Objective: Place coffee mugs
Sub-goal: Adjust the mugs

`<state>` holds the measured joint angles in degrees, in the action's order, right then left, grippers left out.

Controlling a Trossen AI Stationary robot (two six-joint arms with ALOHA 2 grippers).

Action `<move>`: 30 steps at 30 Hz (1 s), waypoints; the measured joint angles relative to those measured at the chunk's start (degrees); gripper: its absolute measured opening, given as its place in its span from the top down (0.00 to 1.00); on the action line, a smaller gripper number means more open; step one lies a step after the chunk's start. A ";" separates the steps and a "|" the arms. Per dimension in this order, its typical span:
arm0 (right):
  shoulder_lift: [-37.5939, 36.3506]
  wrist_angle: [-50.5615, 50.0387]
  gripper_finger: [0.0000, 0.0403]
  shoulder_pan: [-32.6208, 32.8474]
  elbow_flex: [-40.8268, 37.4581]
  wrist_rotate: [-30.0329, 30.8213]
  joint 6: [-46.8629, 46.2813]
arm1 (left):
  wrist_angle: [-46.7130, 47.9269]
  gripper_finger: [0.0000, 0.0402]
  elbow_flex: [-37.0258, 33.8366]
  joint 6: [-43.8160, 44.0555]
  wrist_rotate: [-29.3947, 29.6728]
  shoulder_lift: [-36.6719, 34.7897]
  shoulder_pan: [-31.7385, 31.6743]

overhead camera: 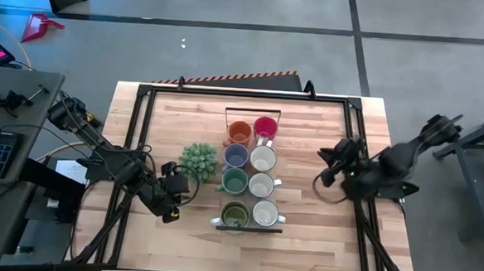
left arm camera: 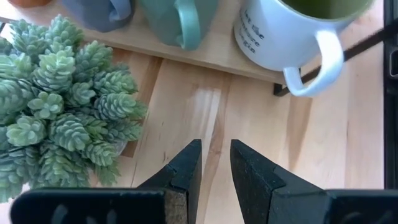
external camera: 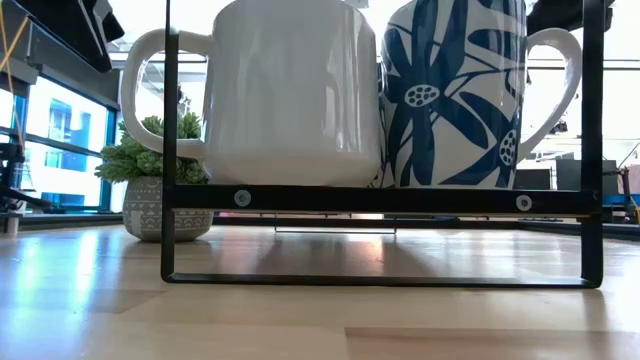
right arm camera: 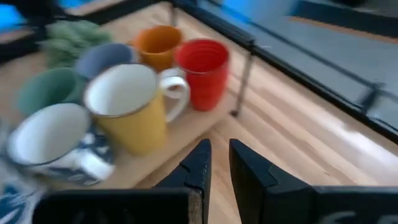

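Here, pale wooden table (overhead camera: 184, 124), grey floor (overhead camera: 230, 48), bright windows (external camera: 60, 140)

A spiky green potted plant (overhead camera: 197, 160) stands on the wooden table (overhead camera: 303, 238).

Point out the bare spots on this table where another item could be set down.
Bare wood lies between the mug rack and the right gripper, and along the table's near edge. Crowded: the rack's eight mugs, and the potted plant squeezed between rack and left gripper.
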<state>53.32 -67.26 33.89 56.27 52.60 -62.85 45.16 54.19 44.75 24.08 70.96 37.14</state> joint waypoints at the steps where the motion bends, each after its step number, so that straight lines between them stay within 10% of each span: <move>1: -2.83 3.54 0.90 -1.11 -1.21 -1.72 4.96 | -0.02 0.82 0.00 -0.01 -0.01 0.00 -0.35; 10: -18.79 32.14 0.91 -12.10 -7.50 -20.37 44.09 | -2.46 0.82 -0.04 -1.98 -1.38 0.00 -3.76; 30: -6.49 45.65 0.98 -15.28 -6.75 -29.64 49.89 | -13.41 0.82 -0.02 -11.44 -3.75 -10.02 -1.44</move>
<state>46.83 -21.61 18.61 49.51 22.96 -12.96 31.75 54.17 33.32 20.34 60.94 35.70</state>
